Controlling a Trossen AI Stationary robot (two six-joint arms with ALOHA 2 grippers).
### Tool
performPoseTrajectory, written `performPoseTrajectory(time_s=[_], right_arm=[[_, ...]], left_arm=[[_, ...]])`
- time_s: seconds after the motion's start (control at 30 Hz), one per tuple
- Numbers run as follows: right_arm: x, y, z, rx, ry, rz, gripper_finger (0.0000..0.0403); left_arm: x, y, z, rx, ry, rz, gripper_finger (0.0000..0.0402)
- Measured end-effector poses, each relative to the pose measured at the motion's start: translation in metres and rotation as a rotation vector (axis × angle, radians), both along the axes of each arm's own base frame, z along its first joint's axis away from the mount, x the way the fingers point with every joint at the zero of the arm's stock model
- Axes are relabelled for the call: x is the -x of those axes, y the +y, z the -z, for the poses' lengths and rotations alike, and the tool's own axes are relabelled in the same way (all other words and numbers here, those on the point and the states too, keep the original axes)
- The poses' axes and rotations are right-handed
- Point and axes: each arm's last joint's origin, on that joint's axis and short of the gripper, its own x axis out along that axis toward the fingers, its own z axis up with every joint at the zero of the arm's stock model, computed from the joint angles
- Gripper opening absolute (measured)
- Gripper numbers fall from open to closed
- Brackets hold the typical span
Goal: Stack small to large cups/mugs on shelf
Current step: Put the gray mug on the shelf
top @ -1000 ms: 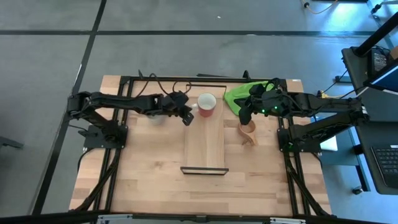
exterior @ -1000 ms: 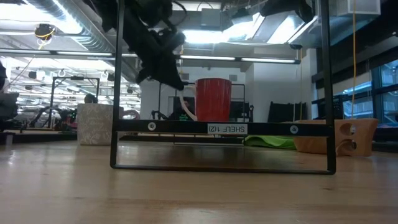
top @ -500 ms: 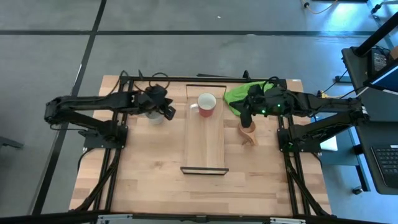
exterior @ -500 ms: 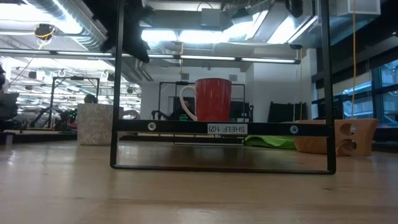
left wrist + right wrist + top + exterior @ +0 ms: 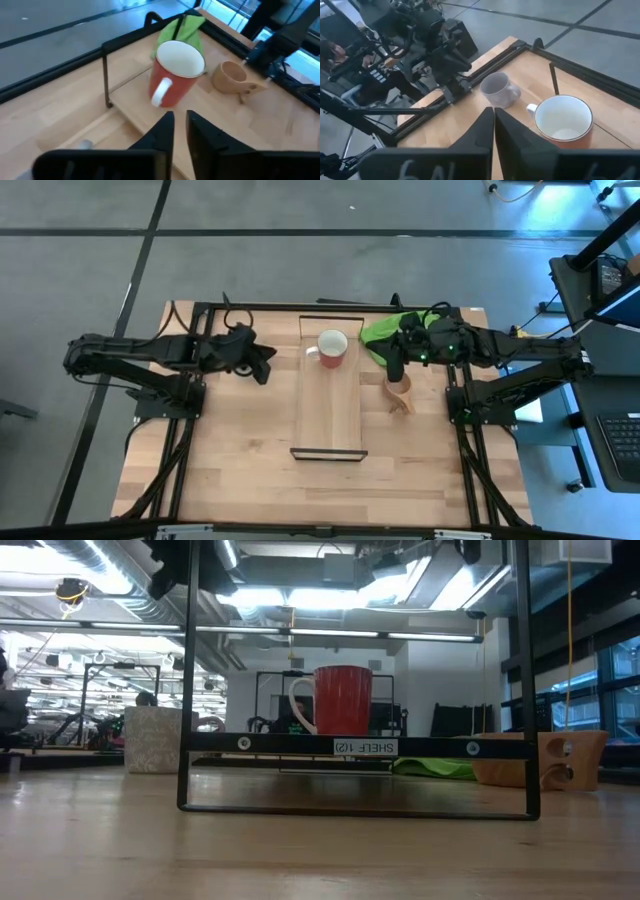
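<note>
The red mug (image 5: 332, 348) stands upright on the far end of the shelf (image 5: 330, 410), its handle toward the table's left; it also shows in the low view (image 5: 343, 700). The grey mug (image 5: 499, 89) stands on the table left of the shelf, under my left arm in the high view. The tan wooden cup (image 5: 400, 395) stands on the table right of the shelf. My left gripper (image 5: 262, 366) hovers left of the shelf, open by a narrow gap (image 5: 180, 117), empty. My right gripper (image 5: 393, 366) hovers just beyond the wooden cup, shut (image 5: 493, 112), empty.
A bright green cloth (image 5: 385, 330) lies at the far right, behind the wooden cup. A black frame (image 5: 250, 307) runs along the table's far edge and sides. The shelf's near half and the table's near half (image 5: 330, 490) hold nothing.
My left gripper has drawn away from the red mug's handle toward the table's left edge and risen to the top of the low view. The red mug stays upright on the shelf. My right gripper has risen a little and tilted.
</note>
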Motion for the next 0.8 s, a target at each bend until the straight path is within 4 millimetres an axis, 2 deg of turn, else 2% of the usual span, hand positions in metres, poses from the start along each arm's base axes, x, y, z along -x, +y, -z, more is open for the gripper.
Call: performPoseTrajectory(time_s=[0.13,0.3,0.43,0.57,0.8], right_arm=[[0.0,0.0,0.0,-0.023,-0.007,0.003,0.0016],[0.0,0.001,0.0,-0.064,-0.013,-0.032,0.0016],[0.0,0.002,0.0,-0.072,-0.012,-0.056,0.0016],[-0.001,0.002,0.0,-0.072,-0.01,-0.054,0.0016],[-0.006,0.002,0.004,-0.073,0.007,-0.052,0.0016]], left_arm=[[0.005,-0.002,0.005,0.013,0.066,0.025,0.0085],[0.016,0.001,0.013,0.039,0.242,0.061,0.0119],[0.022,0.004,-0.007,0.004,0.325,0.132,0.0122],[0.033,0.013,-0.017,-0.068,0.524,0.132,0.0124],[0.045,0.037,-0.001,0.044,0.78,0.027,0.014]])
